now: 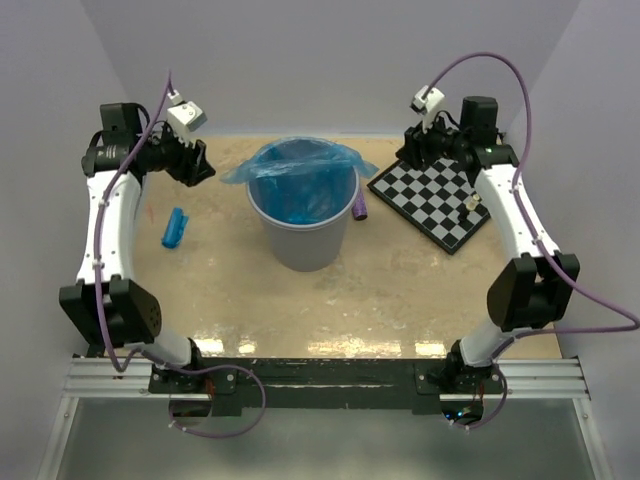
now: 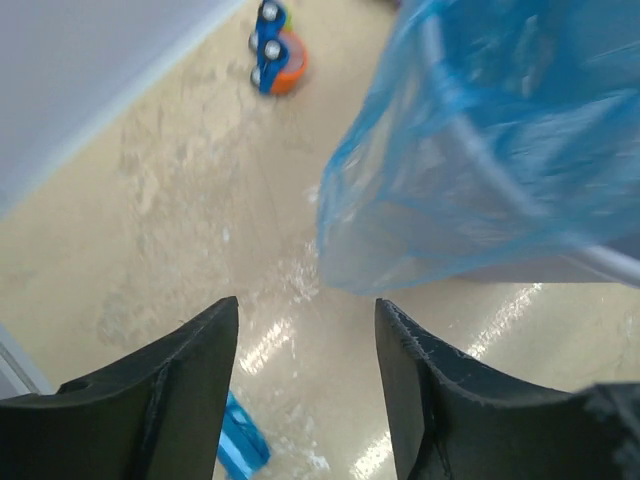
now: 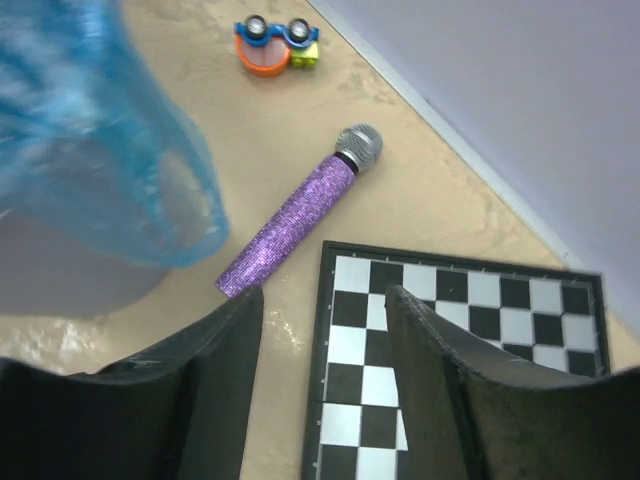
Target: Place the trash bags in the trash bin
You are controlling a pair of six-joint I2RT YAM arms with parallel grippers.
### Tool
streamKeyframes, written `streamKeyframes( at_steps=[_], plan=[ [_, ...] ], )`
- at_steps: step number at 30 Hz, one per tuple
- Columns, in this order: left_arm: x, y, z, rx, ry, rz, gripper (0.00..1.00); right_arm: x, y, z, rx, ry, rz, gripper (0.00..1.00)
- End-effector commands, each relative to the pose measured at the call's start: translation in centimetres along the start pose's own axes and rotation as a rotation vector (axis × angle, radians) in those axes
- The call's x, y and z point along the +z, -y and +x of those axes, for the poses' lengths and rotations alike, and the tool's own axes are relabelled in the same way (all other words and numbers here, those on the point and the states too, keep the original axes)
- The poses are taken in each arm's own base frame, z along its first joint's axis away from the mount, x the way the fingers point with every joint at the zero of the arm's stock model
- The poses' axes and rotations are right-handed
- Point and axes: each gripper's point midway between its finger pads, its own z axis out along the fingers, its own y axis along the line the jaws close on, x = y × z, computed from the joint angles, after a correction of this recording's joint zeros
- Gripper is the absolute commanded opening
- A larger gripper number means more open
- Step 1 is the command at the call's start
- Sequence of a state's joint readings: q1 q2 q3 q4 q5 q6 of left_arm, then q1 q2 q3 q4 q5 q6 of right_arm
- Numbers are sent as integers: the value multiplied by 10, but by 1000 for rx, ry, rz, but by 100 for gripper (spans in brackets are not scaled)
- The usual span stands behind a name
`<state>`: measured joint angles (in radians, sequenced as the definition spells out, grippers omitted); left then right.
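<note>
- Spread and empty, the left fingers [image 2: 170, 400] hang at the upper left of the top view and the right fingers [image 3: 480, 400] at the upper right.
- One blue trash bag [image 1: 300, 180] drapes over the trash bin [image 1: 300, 245] at centre frame; a rolled bag [image 1: 175, 228] lies on the worktop [image 1: 380, 300], left of centre.
- The roll looks like the next job: the left arm must descend and pinch it.
- Beside the bin lies a purple microphone [image 3: 290, 215], then a chessboard [image 3: 480, 290]; no writing is readable.

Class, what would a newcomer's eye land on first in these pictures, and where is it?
The grey trash bin in the middle, with a bright-blue trash bag draped over its rim. To its right lies a checkerboard, with a glittery purple microphone between them.
</note>
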<state>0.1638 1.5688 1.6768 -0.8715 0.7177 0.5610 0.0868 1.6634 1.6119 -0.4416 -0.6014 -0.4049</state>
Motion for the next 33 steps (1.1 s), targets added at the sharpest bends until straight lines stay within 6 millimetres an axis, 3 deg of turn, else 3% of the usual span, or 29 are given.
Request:
streamKeyframes(
  at_steps=[1, 5, 14, 17, 19, 23, 26, 30, 33],
  plan=[
    [-18, 53, -63, 304, 220, 88, 64, -34, -55, -39, -355, 178, -196, 60],
    [-2, 97, -85, 535, 257, 104, 66, -33, -71, -47, -452, 236, -203, 64],
    [41, 121, -88, 677, 197, 139, 63, 15, -91, -46, -552, 203, -263, 61],
    [53, 125, -74, 731, 128, 161, 56, 24, -92, -42, -544, 190, -277, 53],
    [58, 127, -68, 768, 99, 164, 47, 26, -90, -44, -531, 190, -266, 40],
    [51, 132, -75, 776, 124, 162, 29, 18, -86, -51, -534, 204, -212, 16],
    [40, 134, -82, 789, 153, 142, 12, 3, -83, -58, -561, 222, -148, 5],
    [8, 140, -88, 852, 204, 79, 0, -25, -94, -63, -643, 248, -126, 0],
    [-11, 150, -70, 888, 198, 71, 0, -44, -116, -55, -736, 255, -153, 0]
  ],
)
